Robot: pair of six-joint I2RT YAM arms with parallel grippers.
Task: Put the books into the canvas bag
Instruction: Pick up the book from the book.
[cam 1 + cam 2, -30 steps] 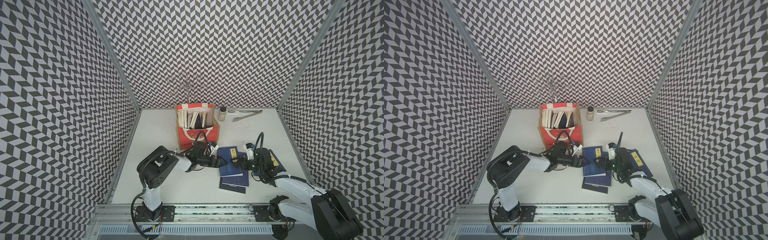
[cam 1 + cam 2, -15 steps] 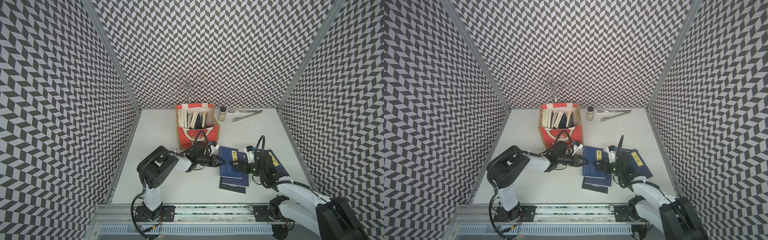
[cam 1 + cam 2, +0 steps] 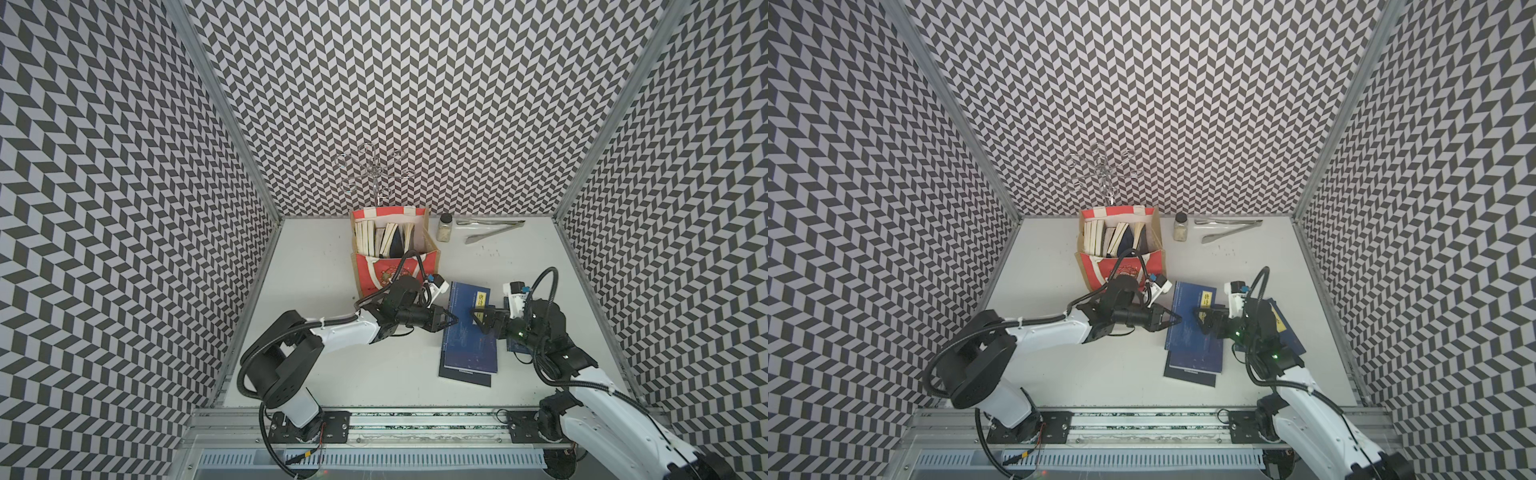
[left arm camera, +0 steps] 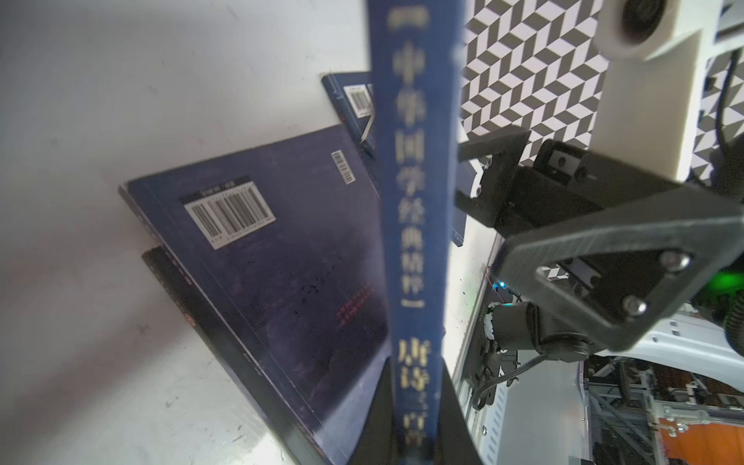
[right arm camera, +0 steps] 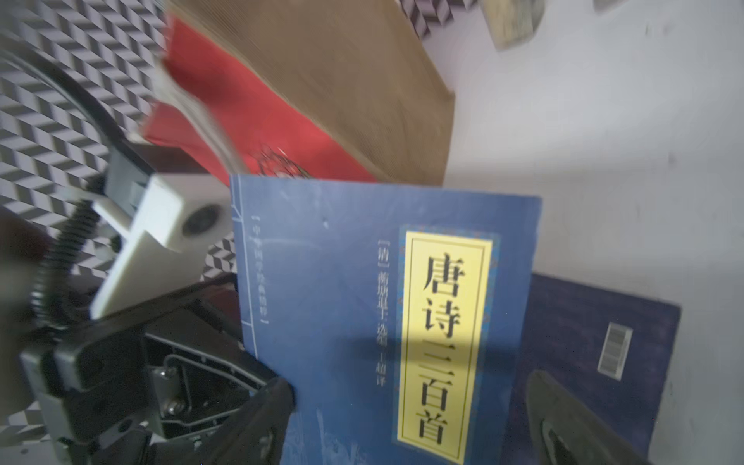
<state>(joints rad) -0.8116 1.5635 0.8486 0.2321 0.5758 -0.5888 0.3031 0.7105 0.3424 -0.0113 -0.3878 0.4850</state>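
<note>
Chevron-patterned black-and-white walls enclose a white surface, at whose back stands the boxy canvas bag with red panels and tan sides, several paperbacks upright inside it. Just in front of the bag, the left pincer is clamped on the spine of a navy blue paperback with a yellow title label, which is raised off a flat stack of dark navy books. From the opposite side the right pincer stands spread wide over that book's cover, gripping nothing.
</note>
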